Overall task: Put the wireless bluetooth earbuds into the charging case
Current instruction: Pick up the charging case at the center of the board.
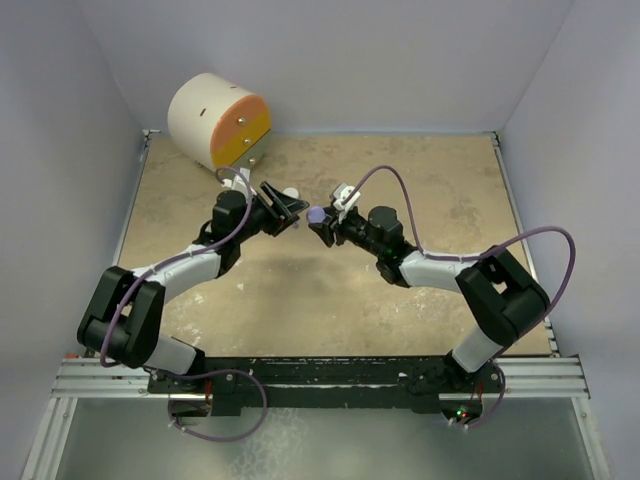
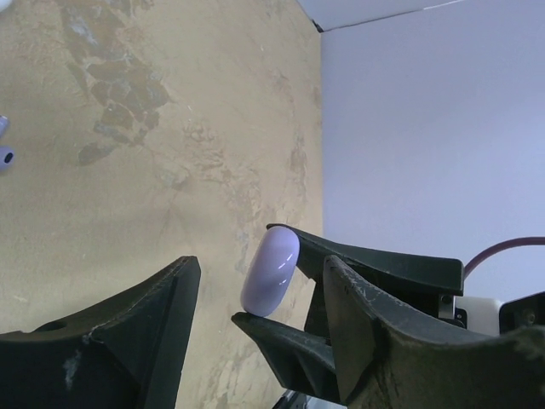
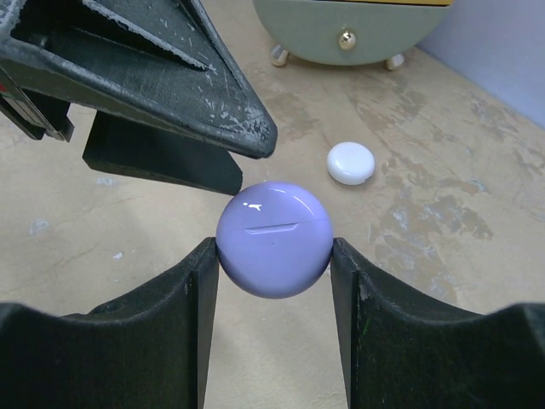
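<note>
My right gripper (image 1: 322, 222) (image 3: 272, 249) is shut on a round lilac charging case (image 1: 316, 214) (image 3: 274, 239), closed, with its lid seam facing the right wrist camera, held above the table. My left gripper (image 1: 287, 212) (image 2: 261, 268) is open and empty right next to it. In the left wrist view the case (image 2: 270, 271) shows edge-on between the right gripper's fingers (image 2: 281, 341). Two tiny pale lilac bits, probably earbuds (image 2: 4, 156), lie on the table at that view's left edge, partly cut off. No other earbuds show.
A round white puck (image 3: 351, 163) (image 1: 290, 193) lies on the table beyond the left gripper. A round cream and orange cabinet with knobs (image 1: 218, 120) (image 3: 358, 30) stands at the back left. Walls close the table's back and sides.
</note>
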Controlling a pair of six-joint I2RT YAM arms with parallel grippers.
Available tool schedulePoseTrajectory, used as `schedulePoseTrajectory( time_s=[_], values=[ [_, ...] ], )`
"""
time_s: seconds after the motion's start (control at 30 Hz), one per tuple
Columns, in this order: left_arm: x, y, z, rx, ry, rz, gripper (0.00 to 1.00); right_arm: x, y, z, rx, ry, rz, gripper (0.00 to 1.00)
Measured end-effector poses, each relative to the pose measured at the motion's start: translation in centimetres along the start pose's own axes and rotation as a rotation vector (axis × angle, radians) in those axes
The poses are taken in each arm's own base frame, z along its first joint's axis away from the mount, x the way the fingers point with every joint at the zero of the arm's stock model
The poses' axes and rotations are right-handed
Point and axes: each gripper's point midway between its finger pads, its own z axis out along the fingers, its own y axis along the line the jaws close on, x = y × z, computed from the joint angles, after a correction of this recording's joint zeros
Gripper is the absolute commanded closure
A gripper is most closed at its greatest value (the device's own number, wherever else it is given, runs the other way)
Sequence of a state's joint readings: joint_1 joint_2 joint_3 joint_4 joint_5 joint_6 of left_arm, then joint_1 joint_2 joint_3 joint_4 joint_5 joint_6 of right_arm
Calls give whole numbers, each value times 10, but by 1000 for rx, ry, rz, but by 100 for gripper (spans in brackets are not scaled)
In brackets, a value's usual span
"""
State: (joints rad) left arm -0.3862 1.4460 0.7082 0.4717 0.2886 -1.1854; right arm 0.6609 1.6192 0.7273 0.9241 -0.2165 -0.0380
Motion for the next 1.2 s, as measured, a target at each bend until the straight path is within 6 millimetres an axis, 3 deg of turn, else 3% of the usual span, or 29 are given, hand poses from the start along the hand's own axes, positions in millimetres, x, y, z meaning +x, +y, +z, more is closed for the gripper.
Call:
schedulePoseTrajectory(
  time_s=[0.33, 0.53, 0.83, 1.2],
  values=[
    [1, -4, 1, 24, -27, 12, 41, 3, 6, 12, -42, 23, 49, 100],
    [-2, 3, -2, 7, -68, 9, 42, 5, 13, 12, -65, 33, 106, 100],
    [-10, -2, -3, 38, -122, 16, 44, 4, 19, 11, -90, 33, 143, 100],
    [-6, -12, -3, 83, -129, 22, 48, 6, 25, 11, -116, 38, 174, 100]
  ],
)
